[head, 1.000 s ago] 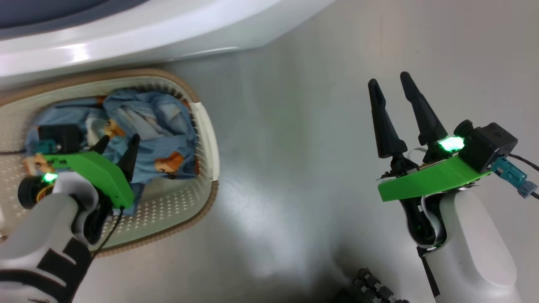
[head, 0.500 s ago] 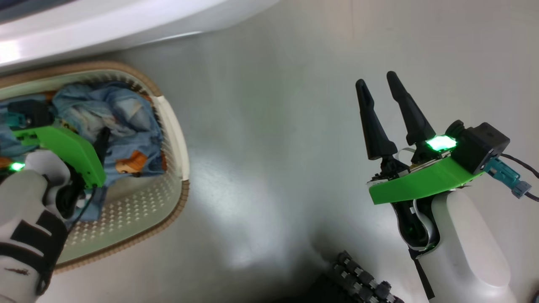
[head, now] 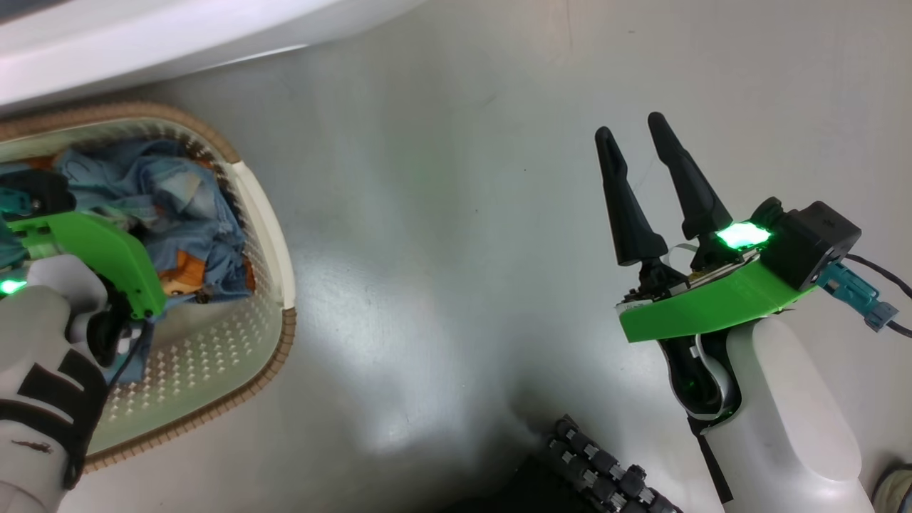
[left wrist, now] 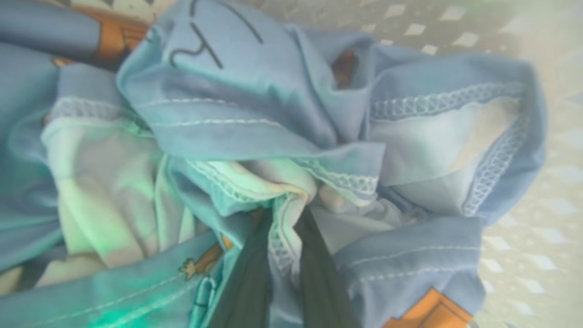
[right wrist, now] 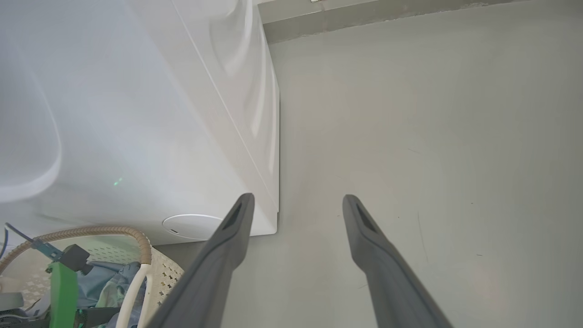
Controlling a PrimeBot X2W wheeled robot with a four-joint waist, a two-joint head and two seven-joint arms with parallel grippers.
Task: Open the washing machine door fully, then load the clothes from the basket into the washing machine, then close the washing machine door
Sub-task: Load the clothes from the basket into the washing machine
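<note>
The left gripper (left wrist: 289, 213), with its two long dark fingers, reaches down into the small cream-white perforated plastic basket with a brown woven-look rim (head: 267, 221), which stands on the smooth pale grey floor (head: 463, 214) right in front of the big white box-shaped washing machine (right wrist: 136, 114). In the left wrist view its fingers stand drawn close together, leaving a narrow gap in which a white stitched hem of the soft light blue clothes printed with orange-brown bears (left wrist: 255, 91) is pinched. The clothes lie crumpled in a heap inside the basket, their whitish lining showing in several folds, and the perforated basket wall shows behind them. In the head view a green mount on the left wrist covers the fingers, with the fabric bunched just beyond it. The right gripper (head: 630, 125) hangs over bare floor, well apart from the basket, its fingers spread wide with nothing between them.
</note>
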